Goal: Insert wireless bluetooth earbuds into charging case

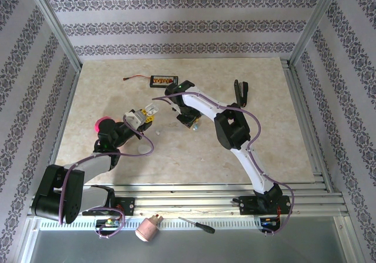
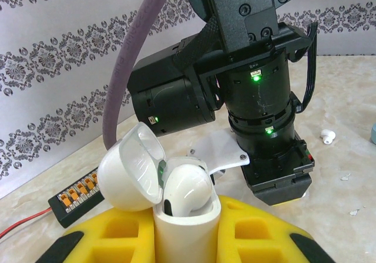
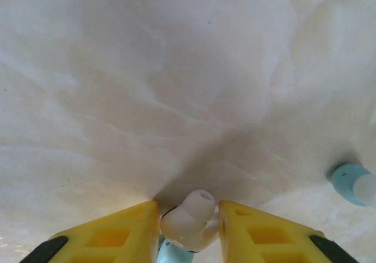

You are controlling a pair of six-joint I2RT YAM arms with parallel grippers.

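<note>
In the top view the L claw (image 1: pixel 143 117) sits at abt 9 o'clock of the desk (image 1: pixel 264 151) centre. The R claw (image 1: pixel 191 122) is near it at its 3 o'clock, close to mid-desk and pointing down. L claw is clenched on the white charging case (image 2: pixel 183 219). In the L wrist view its yellow pads (image 2: pixel 111 239) press both sides, the case body stands btwn them, and the lid (image 2: pixel 130 169) is swung open toward 10 o'clock. A seated earbud (image 2: pixel 188 185), white, rests in the case's mouth. The R arm's black wrist stands close behind the case, from 12 to 2 o'clock. At 3 o'clock of that view a loose earbud (image 2: pixel 326 135), also white, lies on the bare desk, well apart from the case. R claw grasps a gripped earbud (image 3: pixel 187 221), white. In the R wrist view it is wedged btwn the R pads (image 3: pixel 117 233), touching both as far as can be seen, its rubber tip aimed at 12 to 1 o'clock over the desk. A pale blue bit shows just under it at 7 o'clock; can't tell what it is. A pale blue earbud (image 3: pixel 351 184) lies on the desk at 3 o'clock, apart from the claw. In the top view, a connector strip (image 1: pixel 163 81) w/ a red lead lies at 12 o'clock, a pink object (image 1: pixel 104 124) sits beside the L arm at 9 o'clock, and a screwdriver (image 1: pixel 197 226) lies on the rail at 6 o'clock.
</note>
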